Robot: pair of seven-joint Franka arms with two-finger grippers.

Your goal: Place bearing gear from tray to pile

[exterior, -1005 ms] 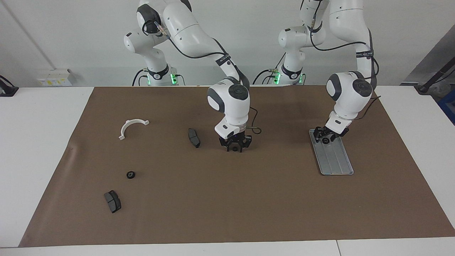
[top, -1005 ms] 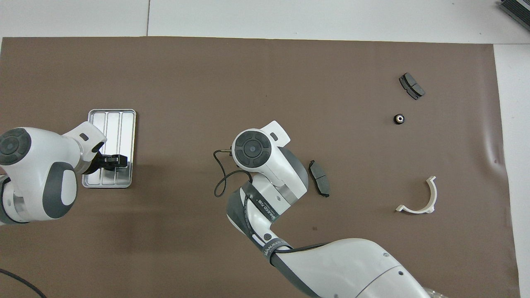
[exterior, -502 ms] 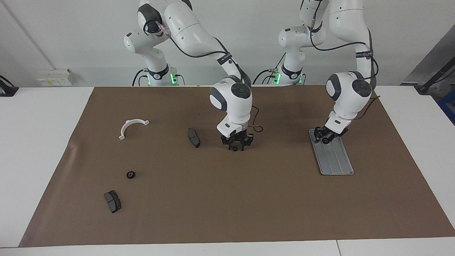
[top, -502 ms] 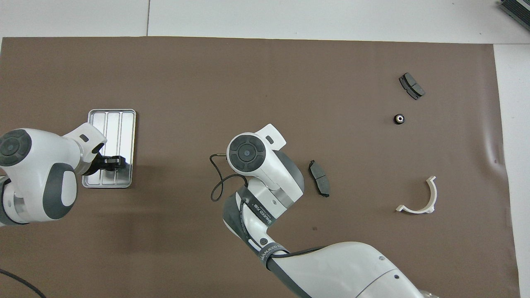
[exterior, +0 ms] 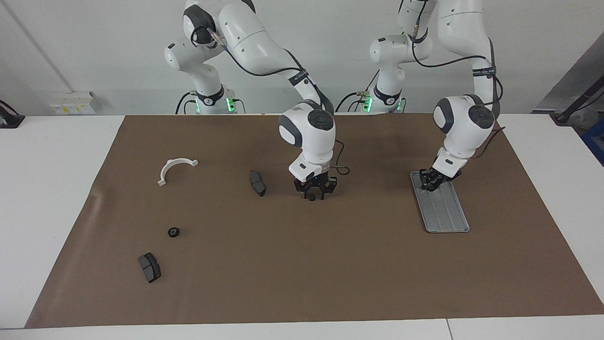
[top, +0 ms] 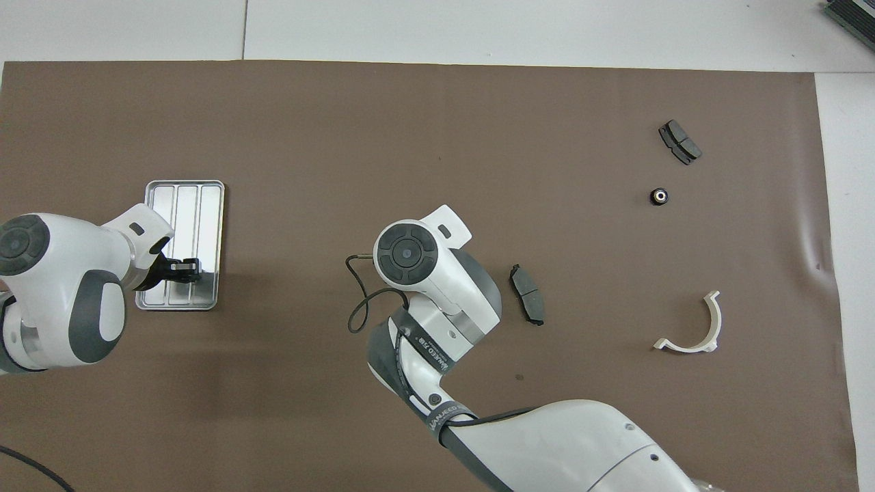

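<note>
- left gripper (exterior: 432, 185) is sitting down in the tray (exterior: 446, 215), at the end nearer the robots, can't tell if its fingers are clamping anything
- right gripper (exterior: 314, 194) is hanging over the mat's (exterior: 302, 264) middle, open around a small bearing gear (exterior: 312, 198)
- lone black gear (exterior: 173, 232) is lying near the mat's edge at the right arm's end

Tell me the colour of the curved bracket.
White; the bracket shows best in the overhead view.

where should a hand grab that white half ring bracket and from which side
Pinch the white half-ring bracket across its thin band at mid-arc, coming straight down. It lies flat, with bare mat inside and outside the curve, so a finger likely fits each side.
</note>
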